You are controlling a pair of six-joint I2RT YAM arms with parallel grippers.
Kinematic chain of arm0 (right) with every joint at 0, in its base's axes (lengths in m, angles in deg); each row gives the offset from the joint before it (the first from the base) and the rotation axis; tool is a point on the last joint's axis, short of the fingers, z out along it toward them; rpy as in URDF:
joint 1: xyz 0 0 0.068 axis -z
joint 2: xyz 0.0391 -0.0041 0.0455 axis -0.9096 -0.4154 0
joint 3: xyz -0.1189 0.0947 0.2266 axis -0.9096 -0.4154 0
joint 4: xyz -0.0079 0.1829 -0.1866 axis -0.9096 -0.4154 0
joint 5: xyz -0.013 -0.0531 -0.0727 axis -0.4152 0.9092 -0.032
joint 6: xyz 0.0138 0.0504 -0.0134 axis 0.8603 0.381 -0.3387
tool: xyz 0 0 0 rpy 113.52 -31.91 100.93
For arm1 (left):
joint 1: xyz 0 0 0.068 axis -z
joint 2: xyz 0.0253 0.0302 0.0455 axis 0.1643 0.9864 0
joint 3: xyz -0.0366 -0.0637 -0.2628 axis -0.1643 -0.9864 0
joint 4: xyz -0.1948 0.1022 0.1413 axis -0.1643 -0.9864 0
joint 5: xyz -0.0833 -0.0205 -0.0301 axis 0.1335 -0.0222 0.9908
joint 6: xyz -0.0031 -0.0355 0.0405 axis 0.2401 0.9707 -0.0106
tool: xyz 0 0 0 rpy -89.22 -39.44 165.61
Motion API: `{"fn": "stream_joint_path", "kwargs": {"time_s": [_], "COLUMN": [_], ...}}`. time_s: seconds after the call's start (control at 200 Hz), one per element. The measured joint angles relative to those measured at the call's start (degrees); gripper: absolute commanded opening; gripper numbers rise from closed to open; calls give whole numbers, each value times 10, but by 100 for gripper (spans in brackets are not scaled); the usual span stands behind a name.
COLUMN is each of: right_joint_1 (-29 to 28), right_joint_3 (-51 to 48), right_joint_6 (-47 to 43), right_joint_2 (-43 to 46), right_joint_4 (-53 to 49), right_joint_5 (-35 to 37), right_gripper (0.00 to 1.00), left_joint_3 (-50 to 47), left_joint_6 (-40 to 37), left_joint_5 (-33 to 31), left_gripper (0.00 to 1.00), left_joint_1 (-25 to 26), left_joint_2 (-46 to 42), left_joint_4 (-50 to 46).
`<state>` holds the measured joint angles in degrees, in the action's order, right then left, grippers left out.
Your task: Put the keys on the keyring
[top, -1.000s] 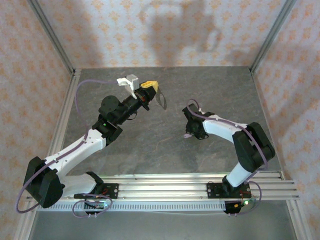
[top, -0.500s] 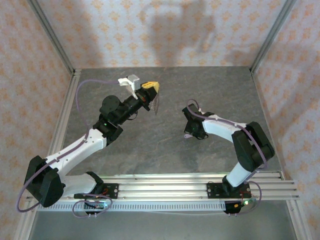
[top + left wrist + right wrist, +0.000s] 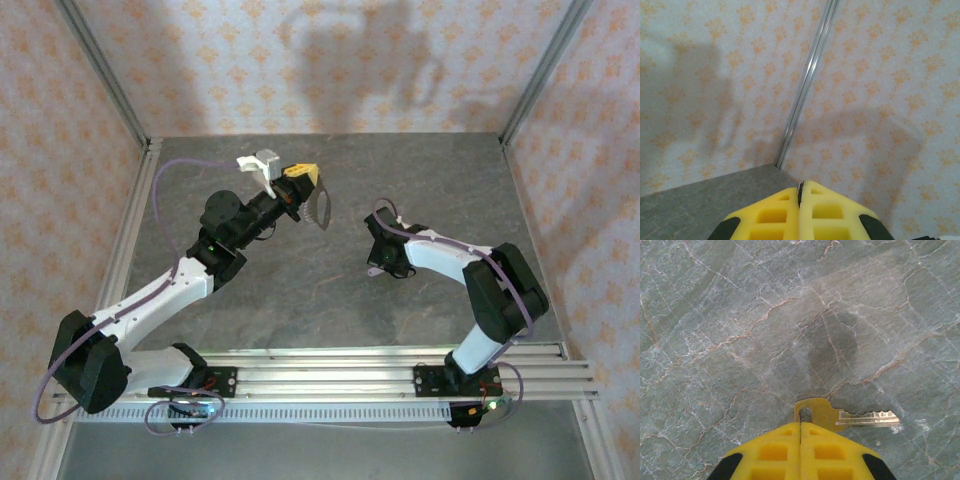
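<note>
Right wrist view: brass-coloured key (image 3: 826,415), holed head, toothed blade pointing right, flat on grey marbled table (image 3: 730,315) at lower centre. Head touches tips of right gripper (image 3: 800,426), jaws pressed together. Top view adds left gripper (image 3: 303,180), upper centre-left, jaws clamped on thin keyring (image 3: 321,210) hanging from tips.

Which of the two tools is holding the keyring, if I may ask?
The left tool, raised towards the back: the thin keyring hangs pinched in it. The right tool is shut too, but low by the key.
</note>
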<state>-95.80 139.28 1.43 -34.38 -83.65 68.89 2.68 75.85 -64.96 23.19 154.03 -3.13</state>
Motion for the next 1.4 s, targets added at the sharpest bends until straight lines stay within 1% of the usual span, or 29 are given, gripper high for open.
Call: {"fn": "stream_joint_path", "kwargs": {"time_s": [0.105, 0.255, 0.515, 0.616, 0.746, 0.856, 0.931, 1.026, 1.146, 1.271, 1.401], "right_joint_1": [0, 0, 0, 0, 8, 31, 59, 100, 143, 158, 158], "right_joint_3": [-2, -4, -4, -2, 30, 72, 87, 80, 46, 22, 13], "right_joint_6": [0, -2, -5, -22, -63, -103, -125, -136, -126, -106, -87], "right_joint_2": [-1, -3, 0, 29, 113, 183, 219, 244, 256, 263, 282], "right_joint_4": [3, 7, 11, 5, 0, 25, 57, 109, 195, 258, 310], "right_joint_5": [-2, -2, -4, -7, -37, -90, -145, -226, -332, -414, -472], "right_gripper": [11, 0, 0, 0, 0, 0, 0, 0, 0, 0, 0], "left_joint_3": [0, 0, 1, 2, 8, 21, 32, 45, 55, 58, 58], "left_joint_6": [3, 5, 5, 5, 4, 4, 4, 0, -9, -16, -22], "left_joint_5": [0, 0, 0, 3, 12, 19, 27, 35, 48, 60, 72], "left_gripper": [0, 0, 0, 0, 0, 0, 0, 0, 0, 0, 0], "left_joint_1": [0, 0, 0, 0, 0, 0, 0, 0, 0, 0, 0], "left_joint_2": [0, 0, 0, 0, 1, 4, 7, 13, 15, 15, 15], "left_joint_4": [0, 0, 0, -2, -6, -7, -10, -18, -32, -41, -43]}}
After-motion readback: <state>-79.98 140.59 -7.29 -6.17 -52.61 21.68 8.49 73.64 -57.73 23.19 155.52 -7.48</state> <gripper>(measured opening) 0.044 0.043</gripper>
